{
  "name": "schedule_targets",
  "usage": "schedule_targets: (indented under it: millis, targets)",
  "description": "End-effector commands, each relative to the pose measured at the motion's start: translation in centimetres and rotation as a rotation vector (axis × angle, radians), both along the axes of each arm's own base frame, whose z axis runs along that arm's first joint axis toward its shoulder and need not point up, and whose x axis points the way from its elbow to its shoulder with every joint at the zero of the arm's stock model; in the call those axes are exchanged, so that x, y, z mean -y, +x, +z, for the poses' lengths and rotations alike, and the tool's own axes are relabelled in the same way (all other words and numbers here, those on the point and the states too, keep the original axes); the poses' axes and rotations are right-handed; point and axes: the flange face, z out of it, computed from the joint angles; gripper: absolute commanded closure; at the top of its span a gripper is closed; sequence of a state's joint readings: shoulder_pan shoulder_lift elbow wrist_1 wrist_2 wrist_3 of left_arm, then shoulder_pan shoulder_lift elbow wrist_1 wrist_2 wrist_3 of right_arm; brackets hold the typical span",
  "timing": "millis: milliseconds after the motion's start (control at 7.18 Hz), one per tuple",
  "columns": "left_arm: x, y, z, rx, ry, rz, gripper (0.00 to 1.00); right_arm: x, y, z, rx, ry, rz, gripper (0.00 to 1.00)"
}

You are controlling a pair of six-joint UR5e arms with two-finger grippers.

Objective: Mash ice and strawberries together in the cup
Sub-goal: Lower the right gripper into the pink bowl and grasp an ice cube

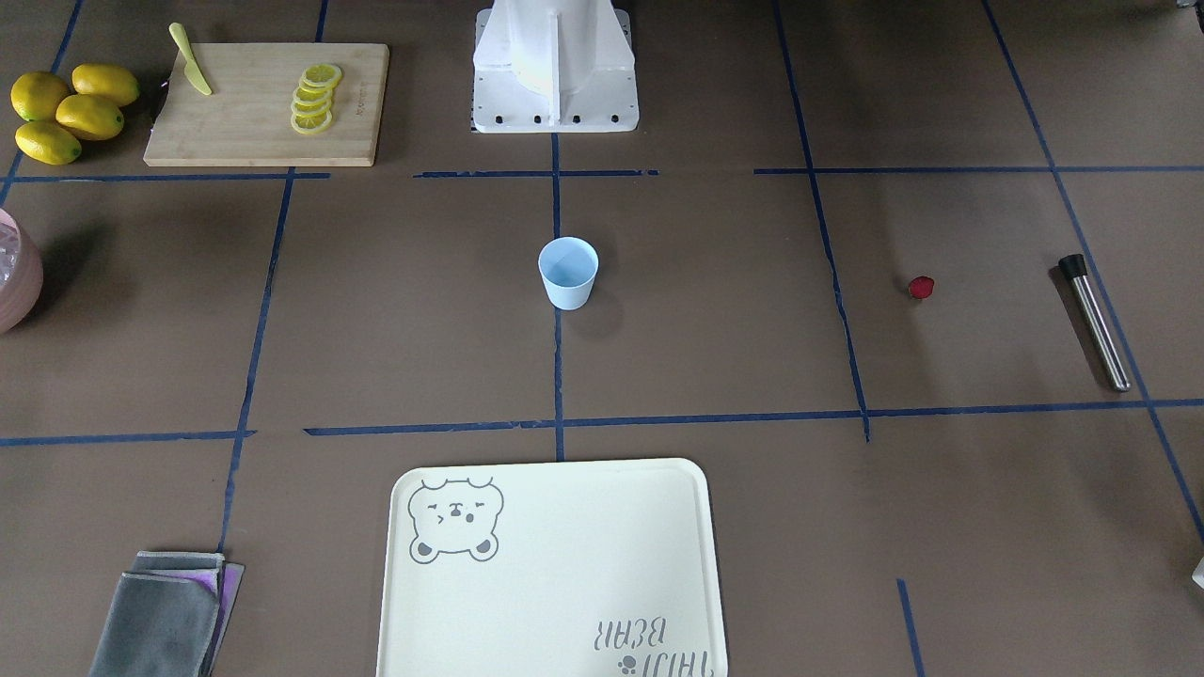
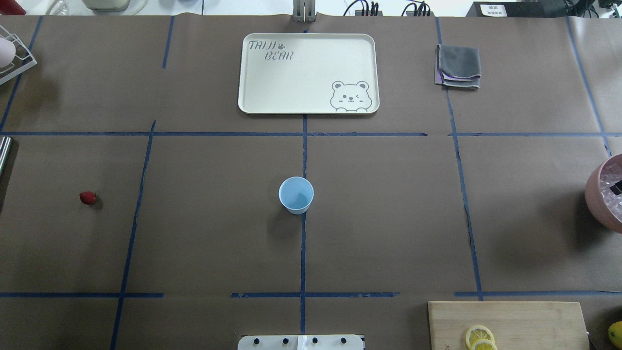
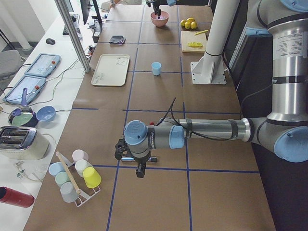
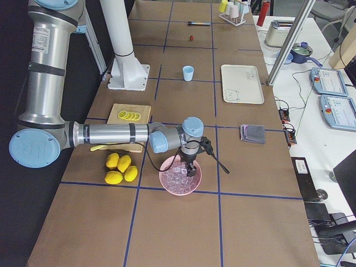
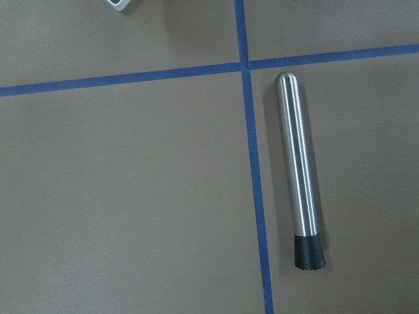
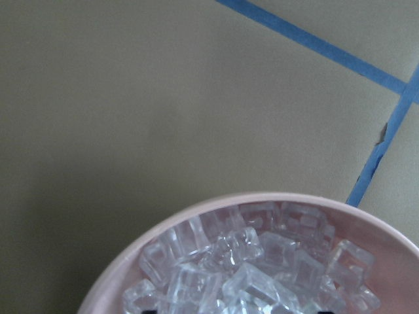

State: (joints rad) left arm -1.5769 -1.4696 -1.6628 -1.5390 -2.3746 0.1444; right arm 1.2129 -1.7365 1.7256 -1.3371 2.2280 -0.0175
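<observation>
The pale-blue cup (image 1: 568,273) stands upright and empty at the table's middle; it also shows in the overhead view (image 2: 296,195). One dark-red strawberry (image 1: 921,287) lies on the table on my left side (image 2: 88,197). Many clear ice cubes (image 6: 249,268) fill a pink bowl (image 2: 598,194) on my right. My right gripper (image 6: 234,309) hangs just over the ice; two dark fingertips (image 6: 152,307) show apart, so it is open and empty. My left gripper (image 3: 139,168) hovers over a steel muddler (image 5: 299,170); it is empty, but its fingers do not show clearly, so I cannot tell whether it is open or closed.
A cream tray (image 2: 272,92) lies beyond the cup. A folded grey cloth (image 2: 458,65) lies at the far right. A cutting board (image 1: 254,132) holds lemon slices (image 1: 314,98) and a yellow knife (image 1: 191,61), with whole lemons (image 1: 71,111) beside it. A cup rack (image 3: 77,175) stands at the left end.
</observation>
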Motion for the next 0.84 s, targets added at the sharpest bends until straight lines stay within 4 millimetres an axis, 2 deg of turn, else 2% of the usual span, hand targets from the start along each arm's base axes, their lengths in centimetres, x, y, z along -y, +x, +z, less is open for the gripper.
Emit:
schedule_targets:
  millis: [0,139,418,557,697]
  targets:
    - [0.0,-0.01,0.01,0.001,0.001,0.001,0.0,-0.13,0.06,0.25,-0.008,-0.002,0.0,0.52]
    - [-0.01,-0.07,0.0,0.0,0.001,-0.001,0.0,-0.17,0.0,0.42,-0.01,-0.006,-0.002,0.58]
    - [0.01,-0.01,0.0,0.001,0.003,0.002,0.0,-0.27,-0.32,0.61,-0.012,-0.012,-0.009,0.55]
    - [0.01,0.0,-0.01,0.0,0.003,0.002,0.0,-0.28,-0.38,0.61,-0.012,-0.012,-0.011,0.61]
    - [0.01,-0.01,0.0,0.001,0.003,0.002,0.0,-0.27,-0.32,0.61,-0.012,-0.011,-0.011,0.81]
